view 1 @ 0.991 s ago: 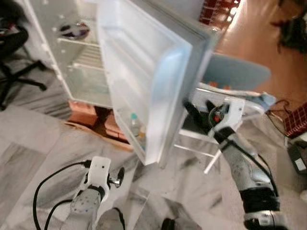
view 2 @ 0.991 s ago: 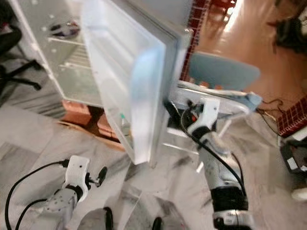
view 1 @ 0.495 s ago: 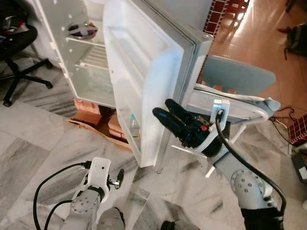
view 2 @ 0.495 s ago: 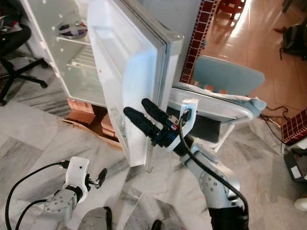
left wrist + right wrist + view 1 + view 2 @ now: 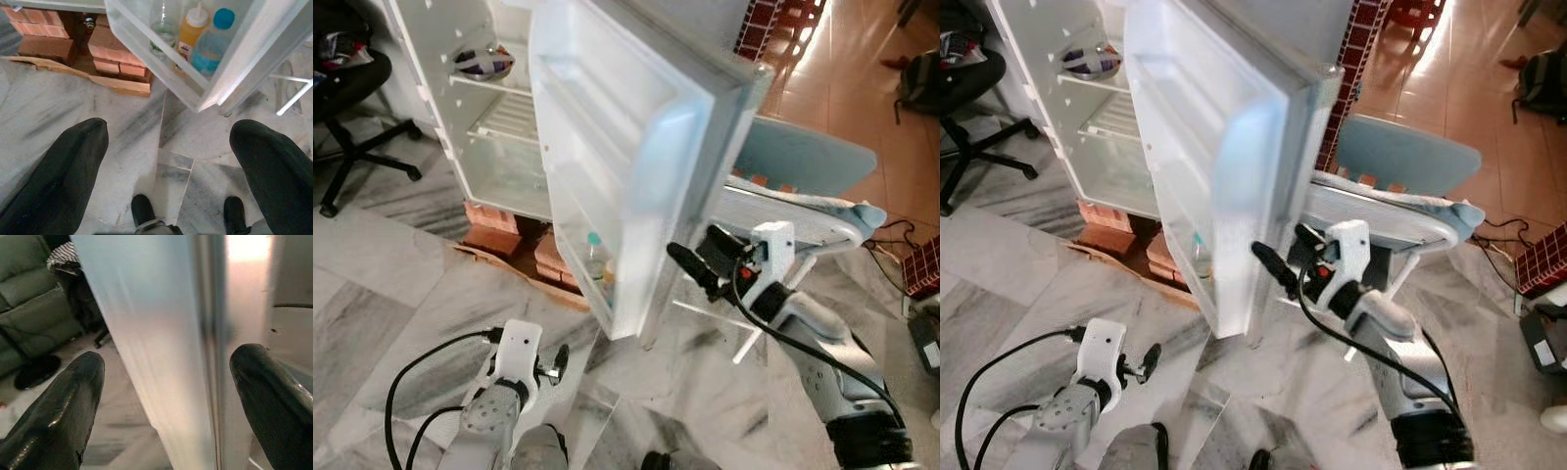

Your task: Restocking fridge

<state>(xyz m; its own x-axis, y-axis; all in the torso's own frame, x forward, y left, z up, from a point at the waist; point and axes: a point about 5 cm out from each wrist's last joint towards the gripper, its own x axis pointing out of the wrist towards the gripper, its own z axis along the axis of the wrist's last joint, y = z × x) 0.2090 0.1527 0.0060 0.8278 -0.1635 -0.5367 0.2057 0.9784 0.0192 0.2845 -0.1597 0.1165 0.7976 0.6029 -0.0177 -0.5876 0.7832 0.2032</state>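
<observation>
The white fridge (image 5: 499,127) stands open, its door (image 5: 626,166) swung wide toward me. The lowest door shelf holds a blue-capped bottle (image 5: 210,46), a yellow squeeze bottle (image 5: 190,30) and a clear bottle (image 5: 164,24). A bowl (image 5: 480,64) sits on the upper shelf inside. My right gripper (image 5: 690,257) is open at the door's free edge. In the right wrist view the door edge (image 5: 166,333) runs between its fingers (image 5: 73,396). My left gripper (image 5: 553,362) hangs low over the floor, open and holding nothing (image 5: 168,132).
Bricks (image 5: 499,230) and a board prop up the fridge. A black office chair (image 5: 352,108) stands at the left. A light blue chair (image 5: 803,157) and a white frame (image 5: 803,211) sit close behind the door on the right. Grey marble floor (image 5: 401,284) lies in front.
Half a second ago the right gripper was already close to the door's free edge; now it has shifted a little, still at the door's free edge. The left arm hangs as before.
</observation>
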